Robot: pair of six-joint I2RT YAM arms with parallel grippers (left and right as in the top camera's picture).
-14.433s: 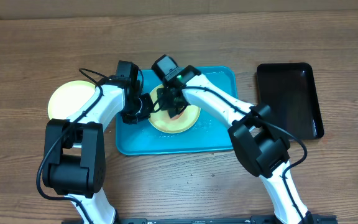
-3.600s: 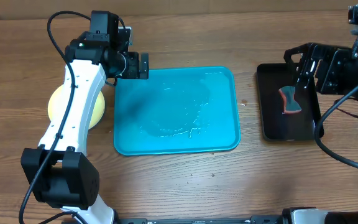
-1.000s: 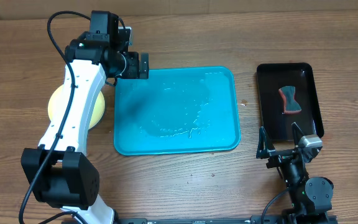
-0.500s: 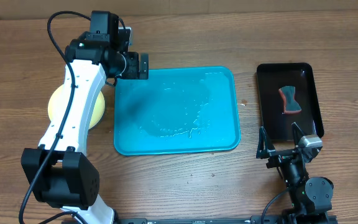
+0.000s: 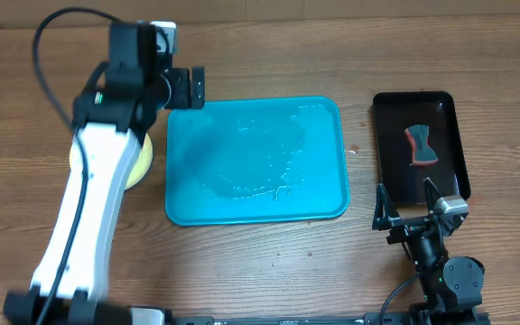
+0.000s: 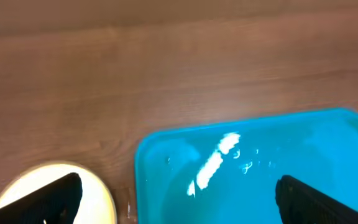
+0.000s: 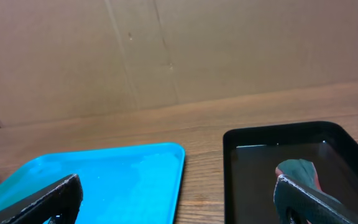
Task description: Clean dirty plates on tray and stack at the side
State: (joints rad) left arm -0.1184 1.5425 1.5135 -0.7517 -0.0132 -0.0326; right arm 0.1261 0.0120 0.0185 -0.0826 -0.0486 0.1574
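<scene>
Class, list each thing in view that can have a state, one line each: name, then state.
tray, no plates on it, wet-looking streaks
plates, off the tray on its left, mostly hidden by the left arm
black tray, holds the sponge
sponge, lying in the black tray
left end effector, open, empty
right end effector, open, empty

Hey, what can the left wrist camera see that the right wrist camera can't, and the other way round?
Only the left wrist view: the left gripper, open and empty.
Only the right wrist view: the right gripper, also open and empty, the black tray with a red and grey sponge lying in it, and the cardboard wall behind.
Both: the turquoise tray, the wooden table, and a pale yellow plate, which is only a sliver at the right wrist view's left edge.
</scene>
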